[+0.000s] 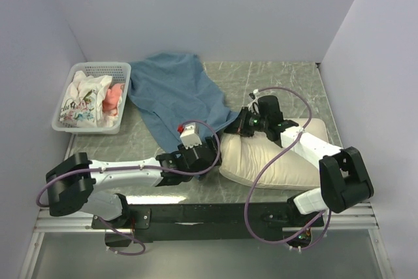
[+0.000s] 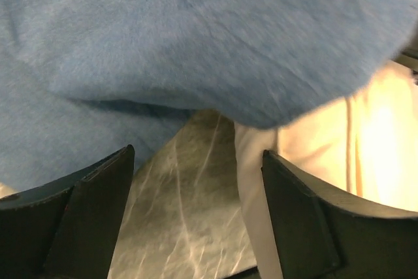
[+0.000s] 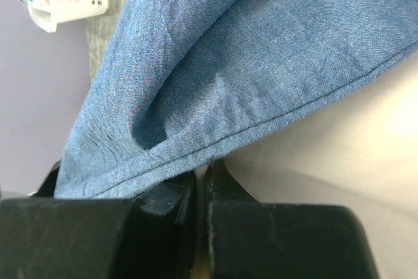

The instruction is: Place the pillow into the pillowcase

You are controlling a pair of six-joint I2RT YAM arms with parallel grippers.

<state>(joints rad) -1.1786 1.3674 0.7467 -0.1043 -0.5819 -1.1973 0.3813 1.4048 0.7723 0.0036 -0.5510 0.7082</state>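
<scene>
The top view is lit evenly and brightly from above, with soft shadows thrown on the table (image 1: 287,76) around the pillow (image 1: 274,155). In the left wrist view the pillowcase (image 2: 196,44) is blurred and the pillow is blown out at right. In the right wrist view the weave is rendered sharply.

Cream pillow (image 1: 297,168) lies flat (plain side up) by the surface's near edge. Wrinkled blue pillowcase (image 1: 171,93) overlaps its left end.

Left arm (image 1: 124,169) and right arm (image 1: 310,138) in white shells, chunky black joint housings (image 1: 343,178), loose purple cables (image 1: 285,89) (one per arm), a red tab (image 1: 180,127), green lights (image 1: 255,122), left gripper's (image 2: 197,155) matte black wedge fingers (image 2: 85,220)
</scene>
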